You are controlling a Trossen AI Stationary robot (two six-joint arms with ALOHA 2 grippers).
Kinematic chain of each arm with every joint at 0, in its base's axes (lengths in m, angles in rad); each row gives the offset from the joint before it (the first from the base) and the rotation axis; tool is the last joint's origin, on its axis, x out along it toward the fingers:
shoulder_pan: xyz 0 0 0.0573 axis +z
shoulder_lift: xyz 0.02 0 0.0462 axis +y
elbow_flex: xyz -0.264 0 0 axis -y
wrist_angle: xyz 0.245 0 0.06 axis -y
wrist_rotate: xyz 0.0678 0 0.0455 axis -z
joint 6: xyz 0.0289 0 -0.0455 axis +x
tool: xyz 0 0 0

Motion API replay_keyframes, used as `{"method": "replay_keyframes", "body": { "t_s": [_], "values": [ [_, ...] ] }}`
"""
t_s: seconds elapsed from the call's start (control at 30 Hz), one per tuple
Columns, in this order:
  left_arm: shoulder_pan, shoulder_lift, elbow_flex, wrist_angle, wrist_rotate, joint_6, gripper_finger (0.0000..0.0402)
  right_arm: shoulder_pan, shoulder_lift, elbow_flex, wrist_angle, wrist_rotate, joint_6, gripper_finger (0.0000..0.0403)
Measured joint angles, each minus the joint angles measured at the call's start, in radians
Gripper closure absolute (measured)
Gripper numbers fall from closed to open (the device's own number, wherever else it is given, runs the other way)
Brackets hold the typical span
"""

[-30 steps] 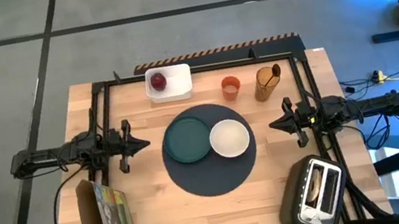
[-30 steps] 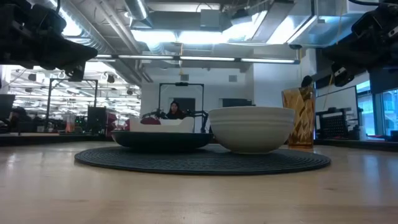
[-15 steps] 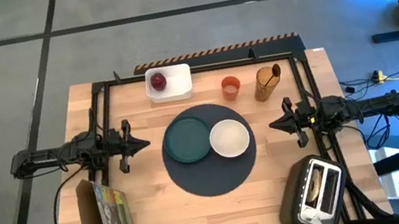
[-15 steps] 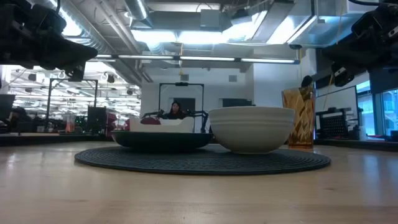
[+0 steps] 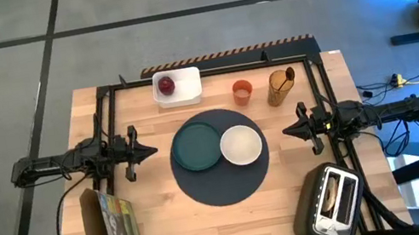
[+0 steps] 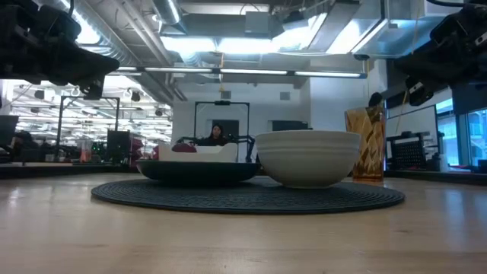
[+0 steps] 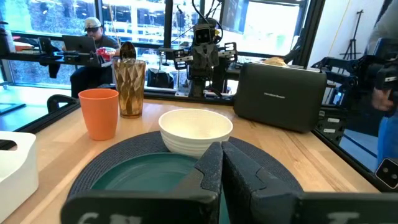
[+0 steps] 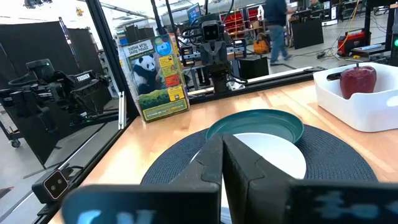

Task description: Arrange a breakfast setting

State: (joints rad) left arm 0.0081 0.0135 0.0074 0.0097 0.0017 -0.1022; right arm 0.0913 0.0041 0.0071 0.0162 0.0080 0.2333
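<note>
A dark round mat lies mid-table. A teal plate and a white bowl rest on it side by side. An orange cup and an amber glass with a spoon stand at the far side. A red fruit sits in a white tray. A bagel shows in the toaster. My left gripper hovers shut left of the mat. My right gripper hovers shut right of it. Both are empty.
A cereal box stands at the near left. The toaster stands at the near right corner. A black frame rail runs around the table. People show in the room beyond.
</note>
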Motion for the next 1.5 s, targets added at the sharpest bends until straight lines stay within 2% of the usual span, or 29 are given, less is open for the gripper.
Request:
{"method": "replay_keyframes", "body": {
  "t_s": [0.2,0.33,0.43,0.6,0.7,0.8,0.93,1.0,1.1,1.23,1.4,1.5],
  "values": [
    [0.000,0.000,0.000,0.000,0.000,0.000,0.0401,0.000,0.000,-0.001,0.126,0.104,0.032,0.0402],
    [0.000,0.000,0.000,0.000,0.000,0.000,0.0401,0.000,0.011,-0.001,0.126,0.309,0.240,0.0402],
    [0.000,0.000,0.000,0.000,0.000,0.000,0.0401,-0.001,0.042,-0.001,0.118,0.400,0.404,0.0402],
    [0.000,0.000,0.000,0.003,-0.010,0.009,0.0401,0.000,0.088,-0.001,0.231,0.437,0.552,0.0402],
    [0.000,0.000,-0.001,0.020,-0.041,0.024,0.0401,0.000,0.104,-0.001,0.362,0.453,0.544,0.0402],
    [0.000,0.000,-0.001,0.102,-0.022,-0.094,0.0401,0.000,0.118,-0.001,0.480,0.456,0.508,0.0402],
    [0.000,0.000,0.003,0.219,-0.046,-0.155,0.0401,0.000,0.133,0.000,0.548,0.475,0.488,0.0402],
    [0.000,0.001,0.033,0.223,-0.021,-0.153,0.0401,0.000,0.147,0.000,0.566,0.475,0.489,0.0402],
    [-0.001,0.015,0.138,0.152,-0.010,-0.159,0.0401,0.000,0.186,0.000,0.599,0.469,0.499,0.0401],
    [-0.001,0.120,0.355,-0.084,-0.009,-0.178,0.0401,0.000,0.270,0.012,0.633,0.459,0.500,0.0378],
    [0.000,0.342,0.681,-0.422,0.060,-0.180,0.0401,0.000,0.391,0.087,0.636,0.425,0.468,0.0304],
    [0.000,0.486,0.889,-0.681,0.160,-0.179,0.0401,0.000,0.466,0.133,0.634,0.411,0.461,0.0256]
  ]
}}
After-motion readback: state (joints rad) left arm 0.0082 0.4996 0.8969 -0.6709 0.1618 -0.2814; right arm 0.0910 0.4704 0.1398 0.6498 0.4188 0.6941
